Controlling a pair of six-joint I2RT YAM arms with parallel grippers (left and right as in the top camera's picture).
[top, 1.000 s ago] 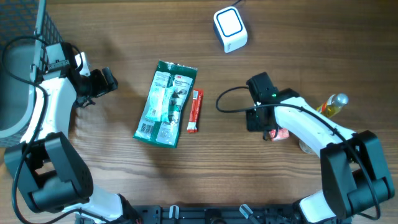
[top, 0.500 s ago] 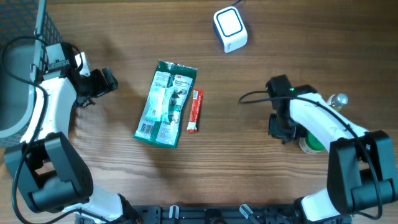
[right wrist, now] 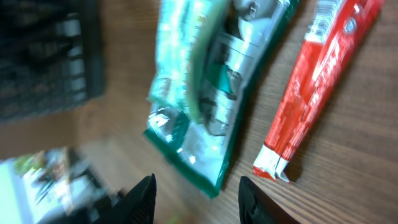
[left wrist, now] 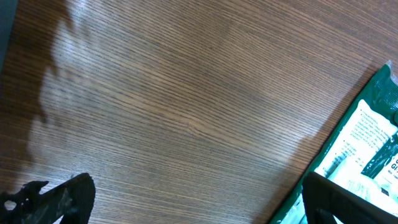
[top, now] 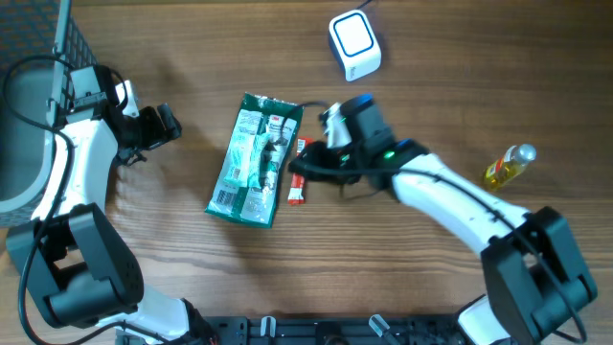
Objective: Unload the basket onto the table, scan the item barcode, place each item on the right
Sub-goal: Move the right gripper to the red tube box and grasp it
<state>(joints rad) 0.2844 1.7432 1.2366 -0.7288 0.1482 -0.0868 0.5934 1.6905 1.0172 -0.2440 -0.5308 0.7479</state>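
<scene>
Currently the right gripper (right wrist: pixel 197 198) hovers low over the wooden table (top: pixel 431 96) with its two fingers (right wrist: pixel 144 199) spread apart and nothing clamped between them. Seen from its wrist camera, the red sachet (right wrist: pixel 311 87) lies flat just ahead of the fingertips and off to one side, its barcoded end farthest away and its nearer end close to one fingertip. The green packet (right wrist: pixel 211 93) lies beside the sachet, and its nearest corner sits just ahead of the gap between the fingers; whether either finger touches it cannot be told. From overhead, the white scanner (top: pixel 354 43) stands well apart behind this gripper's wrist, and a yellow bottle (top: pixel 510 165) lies far back along the arm. The left gripper (top: pixel 165 125) has its jaws wide apart and empty above bare wood, with the green packet ahead of its fingertips, apart from them.
</scene>
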